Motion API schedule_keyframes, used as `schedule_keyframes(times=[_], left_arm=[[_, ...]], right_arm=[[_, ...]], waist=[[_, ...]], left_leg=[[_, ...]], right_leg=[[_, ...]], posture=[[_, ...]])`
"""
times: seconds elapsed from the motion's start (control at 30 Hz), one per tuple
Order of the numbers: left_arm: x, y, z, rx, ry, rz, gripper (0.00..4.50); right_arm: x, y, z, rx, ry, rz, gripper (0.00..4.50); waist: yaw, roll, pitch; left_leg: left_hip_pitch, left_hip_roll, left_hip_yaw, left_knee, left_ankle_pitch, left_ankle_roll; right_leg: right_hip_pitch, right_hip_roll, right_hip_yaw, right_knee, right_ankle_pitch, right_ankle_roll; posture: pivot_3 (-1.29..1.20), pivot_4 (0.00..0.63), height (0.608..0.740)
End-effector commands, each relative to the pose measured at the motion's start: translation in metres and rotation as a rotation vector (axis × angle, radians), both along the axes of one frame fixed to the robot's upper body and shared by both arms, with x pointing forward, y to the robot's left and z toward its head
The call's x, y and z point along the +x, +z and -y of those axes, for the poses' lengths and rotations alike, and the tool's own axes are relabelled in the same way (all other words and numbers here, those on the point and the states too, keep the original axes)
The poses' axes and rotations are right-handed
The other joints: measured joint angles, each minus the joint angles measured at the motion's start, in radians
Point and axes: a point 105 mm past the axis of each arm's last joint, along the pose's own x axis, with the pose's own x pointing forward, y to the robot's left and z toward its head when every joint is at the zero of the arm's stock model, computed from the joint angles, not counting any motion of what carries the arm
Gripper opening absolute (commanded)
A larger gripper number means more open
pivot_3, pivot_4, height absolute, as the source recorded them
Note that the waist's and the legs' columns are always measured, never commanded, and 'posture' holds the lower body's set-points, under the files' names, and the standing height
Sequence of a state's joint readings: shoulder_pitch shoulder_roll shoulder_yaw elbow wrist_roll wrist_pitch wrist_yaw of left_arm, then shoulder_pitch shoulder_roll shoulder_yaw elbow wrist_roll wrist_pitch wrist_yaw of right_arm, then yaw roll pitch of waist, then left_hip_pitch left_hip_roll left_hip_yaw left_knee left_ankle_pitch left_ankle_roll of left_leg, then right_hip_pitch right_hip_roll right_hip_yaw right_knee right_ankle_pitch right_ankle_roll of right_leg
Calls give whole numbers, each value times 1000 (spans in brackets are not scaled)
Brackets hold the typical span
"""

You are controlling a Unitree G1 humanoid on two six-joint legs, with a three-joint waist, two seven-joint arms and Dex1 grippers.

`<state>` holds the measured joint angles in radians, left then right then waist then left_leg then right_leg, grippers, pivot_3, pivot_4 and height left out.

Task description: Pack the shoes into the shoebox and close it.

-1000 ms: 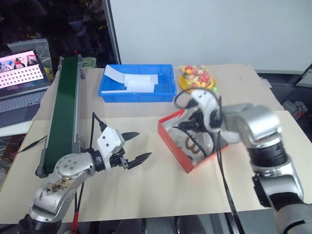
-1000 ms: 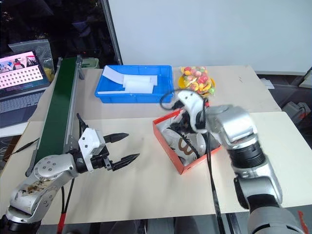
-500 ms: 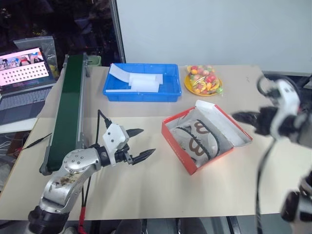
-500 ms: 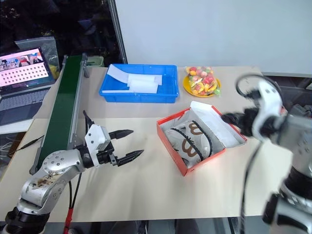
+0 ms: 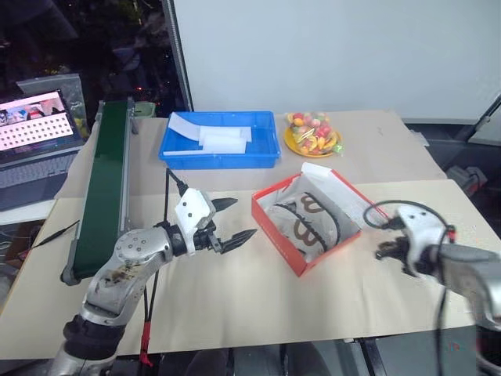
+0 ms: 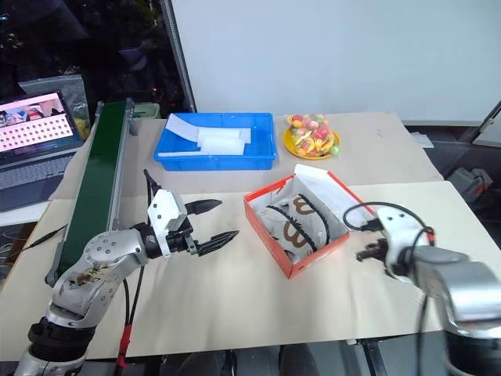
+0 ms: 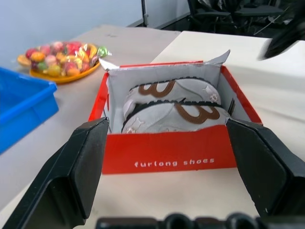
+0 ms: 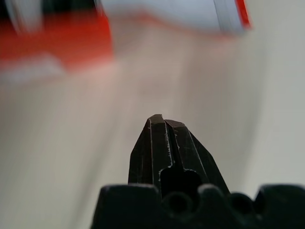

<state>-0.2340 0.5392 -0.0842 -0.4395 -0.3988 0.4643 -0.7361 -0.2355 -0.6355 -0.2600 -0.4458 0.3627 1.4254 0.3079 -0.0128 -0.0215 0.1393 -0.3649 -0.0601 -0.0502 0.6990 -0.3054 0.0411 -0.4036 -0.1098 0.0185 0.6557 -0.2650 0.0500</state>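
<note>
Altogether, two shoes (image 7: 167,107) lay side by side inside one shoebox (image 5: 307,227), whose attached lid (image 5: 335,193) stood flipped open on its far right side. Both were cream sneakers with black soles and a brown looped mark, lying on their sides in the white interior. One blue tray (image 5: 219,139) with white pieces in it sat behind the box, and one yellow plate of coloured sweets (image 5: 311,133) sat to the tray's right. One green conveyor (image 5: 103,188) ran along the table's (image 5: 258,305) left edge, with one laptop (image 5: 35,149) beyond it.

The box rested near the middle of the table, between the two grippers and touching neither. The left gripper (image 5: 228,222) hung just left of the box's near left wall, fingers spread wide and empty, pointing level at it. The right gripper (image 5: 381,252) sat low over the table to the box's right, near the lid, its fingers pressed together on nothing.

The box's long axis ran diagonally, from the near right corner toward the far left, and the shoes lay along that same line.
</note>
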Motion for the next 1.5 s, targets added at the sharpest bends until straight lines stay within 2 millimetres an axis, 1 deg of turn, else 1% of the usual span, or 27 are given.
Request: schedule_keyframes(times=[0.03, 0.1, 0.13, 0.2, 0.23, 0.27, 0.33, 0.43, 0.5, 0.63, 0.7, 0.9, 1.03, 1.1, 1.13, 1.2, 1.33, 1.4, 1.47, 1.5], left_arm=[[-1, 11, 2, -12, -14, 46, 4196], [-1, 12, 2, -11, -13, 49, 4196], [-1, 13, 1, -12, -11, 52, 4196], [-1, 14, 1, -13, -9, 55, 4196], [-1, 15, 1, -14, -7, 57, 4196], [-1, 16, 1, -16, -8, 59, 4196], [0, 18, 1, -17, -9, 62, 4196], [0, 19, 5, -20, -24, 66, 4196], [1, 21, 6, -22, -28, 71, 4196], [3, 25, 7, -24, -31, 81, 4196], [3, 26, 8, -20, -39, 87, 4196], [1, 28, 10, -16, -51, 99, 4196], [1, 28, 9, -14, -47, 100, 4196], [1, 27, 8, -9, -46, 100, 4196], [1, 27, 8, -8, -46, 100, 4196], [0, 27, 9, -8, -47, 100, 4196], [1, 27, 9, -9, -46, 103, 4196], [0, 27, 9, -6, -50, 103, 4196], [0, 27, 9, -5, -51, 103, 4196], [0, 27, 9, -5, -52, 102, 4196]], right_arm=[[22, 8, 16, 215, -241, 131, 64], [26, 3, 23, 323, -341, 140, 64], [27, 1, 32, 363, -411, 146, 64], [28, -1, 42, 436, -502, 156, 64], [30, -1, 45, 516, -552, 169, 64], [33, -5, 48, 592, -599, 163, 64], [37, -11, 49, 672, -650, 148, 64], [54, -25, 42, 816, -692, 115, 64], [67, -29, 35, 924, -702, 102, 64], [82, -37, 35, 1037, -720, 80, 64], [88, -44, 40, 1066, -743, 73, 64], [95, -60, 54, 1131, -819, 102, 64], [104, -52, 49, 1211, -770, 141, 64], [113, -36, 39, 1260, -662, 183, 64], [116, -28, 34, 1281, -608, 201, 64], [120, -19, 27, 1282, -527, 221, 64], [127, 12, 7, 1337, -303, 293, 64], [128, 20, -3, 1307, -207, 292, 64], [128, 24, -8, 1272, -150, 297, 64], [127, 28, -13, 1246, -90, 307, 64]], waist=[[2, 0, 0], [9, 1, -1], [11, 1, -1], [11, 2, -1], [10, 2, -1], [7, 2, -1], [1, 2, -1], [-7, 2, -1], [-12, 3, -1], [-18, 3, -2], [-19, 3, -2], [-30, 3, -2], [-30, 1, -2], [-33, 1, -2], [-36, 1, -2], [-39, 2, -1], [-35, 3, -1], [-33, 3, -1], [-31, 3, -1], [-30, 3, -1]], left_leg=[[-2, 0, 0, 0, 1, -1], [-5, -1, -1, -1, 6, -11], [-7, -1, -1, -1, 6, -11], [-14, -2, -1, -1, 6, -11], [-18, -3, -1, -1, 7, -11], [-19, -3, -1, 0, 7, -11], [-19, -3, 0, -1, 7, -11], [-19, -2, 0, -1, 7, -11], [-18, -2, 1, -1, 7, -11], [-17, -2, 2, -1, 7, -10], [-16, -2, 2, -1, 7, -10], [-16, -2, 3, -1, 7, -8], [-13, 0, 2, -1, 6, -7], [-8, 1, 2, -1, 2, -1], [-6, 1, 2, -2, 0, 3], [-5, 1, 3, -2, 0, 3], [-6, 2, 3, -4, 1, 1], [-6, 2, 2, -4, 4, -4], [-7, 2, 2, -4, 4, -4], [-8, 1, 2, -4, 4, -4]], right_leg=[[-3, 0, 0, 1, 0, 0], [-7, 0, 0, 2, 0, 0], [-10, -1, 0, 2, 0, 0], [-18, -2, 0, 7, 0, 0], [-21, -2, 0, 8, 0, 0], [-22, -2, 0, 9, 0, 0], [-22, -2, 0, 8, 0, 0], [-21, -2, -1, 8, 0, 0], [-21, -1, 0, 8, 0, 0], [-20, -2, 2, 8, 0, 0], [-18, -2, 1, 8, 0, 0], [-16, -2, 1, 6, 0, 0], [-10, -1, 0, 1, 1, 1], [-4, -1, 0, -3, 1, 1], [-1, 0, 0, -8, 1, 1], [-1, 0, 1, -9, 2, 2], [-3, 0, 1, -9, 2, 2], [-3, 0, 1, -8, 2, 2], [-3, 0, 1, -8, 2, 3], [-3, -1, 0, -8, 2, 3]], posture=[[0, 150, 724], [0, 150, 724], [0, 150, 724], [0, 150, 724], [0, 150, 724], [0, 150, 724], [0, 150, 724], [0, 150, 724], [0, 150, 724], [0, 150, 724], [0, 150, 724], [0, 150, 724], [0, 150, 724], [0, 150, 724], [0, 150, 724], [0, 150, 724], [0, 150, 724], [0, 150, 724], [0, 150, 724], [0, 150, 724]])
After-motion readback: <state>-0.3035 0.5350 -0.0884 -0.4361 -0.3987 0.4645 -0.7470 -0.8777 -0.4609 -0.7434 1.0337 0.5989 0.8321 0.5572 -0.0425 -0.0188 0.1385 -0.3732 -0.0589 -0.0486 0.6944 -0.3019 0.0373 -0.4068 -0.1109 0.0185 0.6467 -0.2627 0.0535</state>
